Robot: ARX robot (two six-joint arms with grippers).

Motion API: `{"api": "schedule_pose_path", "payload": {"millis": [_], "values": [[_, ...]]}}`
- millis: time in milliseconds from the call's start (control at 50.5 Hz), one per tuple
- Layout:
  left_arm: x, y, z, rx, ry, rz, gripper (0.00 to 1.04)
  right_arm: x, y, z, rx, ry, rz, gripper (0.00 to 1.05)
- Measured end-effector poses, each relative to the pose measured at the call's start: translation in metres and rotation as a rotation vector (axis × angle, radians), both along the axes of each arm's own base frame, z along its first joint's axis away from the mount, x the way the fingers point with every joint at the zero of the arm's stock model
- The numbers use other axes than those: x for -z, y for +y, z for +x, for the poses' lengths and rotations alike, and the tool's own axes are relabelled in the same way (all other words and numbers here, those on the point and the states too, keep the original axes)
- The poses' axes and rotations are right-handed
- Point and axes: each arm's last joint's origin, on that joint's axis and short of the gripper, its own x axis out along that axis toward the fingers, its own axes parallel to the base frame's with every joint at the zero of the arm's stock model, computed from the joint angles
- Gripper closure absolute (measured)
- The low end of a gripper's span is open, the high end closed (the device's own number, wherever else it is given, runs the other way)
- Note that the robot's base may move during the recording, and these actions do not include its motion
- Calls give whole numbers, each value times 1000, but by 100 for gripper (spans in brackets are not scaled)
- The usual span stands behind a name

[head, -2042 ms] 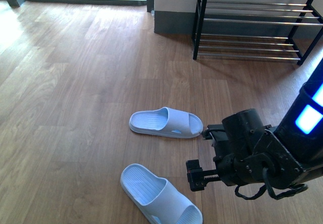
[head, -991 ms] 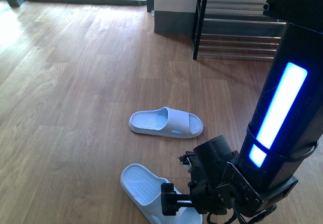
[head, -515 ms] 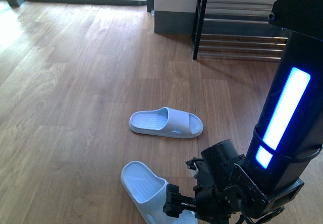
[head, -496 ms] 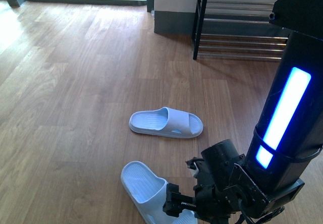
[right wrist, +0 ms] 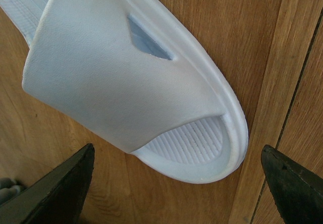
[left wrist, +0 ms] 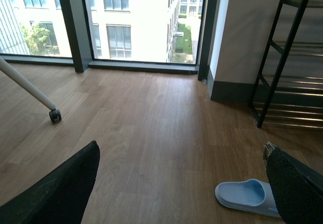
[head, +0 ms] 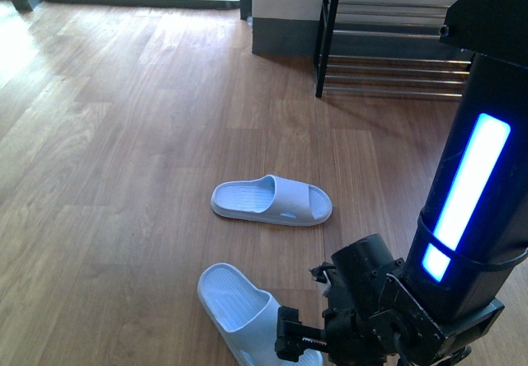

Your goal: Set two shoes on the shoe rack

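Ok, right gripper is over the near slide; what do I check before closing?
1. Right gripper open: ok, fingers spread wide.
2. Near slide between the fingers: ok, its open toe end lies there.
3. Low enough to grip: cannot tell.
4. Far slide apart from the arm: ok.
5. Shoe rack in view: ok, partly hidden behind the arm.
6. Left gripper open, holding nothing: ok.

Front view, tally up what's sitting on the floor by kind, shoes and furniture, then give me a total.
Pale blue slides: 2, the far slide and the near slide
Shoe rack: 1
Total: 3
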Motion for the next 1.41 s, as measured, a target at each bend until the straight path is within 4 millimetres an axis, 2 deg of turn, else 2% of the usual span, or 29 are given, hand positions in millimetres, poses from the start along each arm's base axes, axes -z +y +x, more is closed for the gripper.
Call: {"api": "schedule_pose_path", "payload": {"millis": [139,436,595,714,971,1169,1407], "values": [[0,0,0,0,0,0,9,-2,4,1,-64,-81,-41,9],[0,0,0,0,0,0,9,-16,13,11,-67,-114,11,9],[0,0,0,0,0,0,9,-22,29,20,-100,-189,-92,9],[0,0,0,0,0,0,9,-21,40,20,-142,-227,-101,9],[0,0,0,0,0,0,9,-19,49,23,-158,-259,-115,9],[0,0,0,0,0,0,9,-20,66,24,-174,-319,-182,9],[0,0,0,0,0,0,9,-5,70,16,-233,-371,-293,9]]}}
